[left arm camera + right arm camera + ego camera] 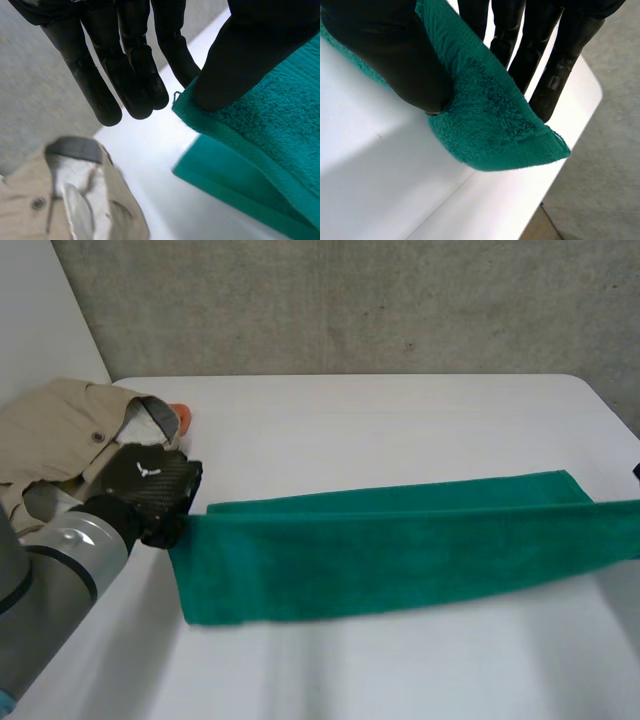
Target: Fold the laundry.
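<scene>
A green towel (400,555) stretches across the table, its near long edge lifted and hanging in a fold over the part that lies flat behind (420,495). My left hand (150,485) holds the towel's left corner. In the left wrist view the thumb (235,55) presses that corner (250,125) against the hand, while the other fingers (130,75) stay straight beside it. My right hand (385,55) pinches the towel's right corner (500,130) between its thumb and its straight fingers (555,55), above the table's right end.
A beige garment (60,430) with buttons lies bunched at the back left, close to my left hand, and appears in the left wrist view as the beige garment (75,200). Something small and orange (183,417) sits beside it. The table's rounded right edge (580,100) is close under my right hand.
</scene>
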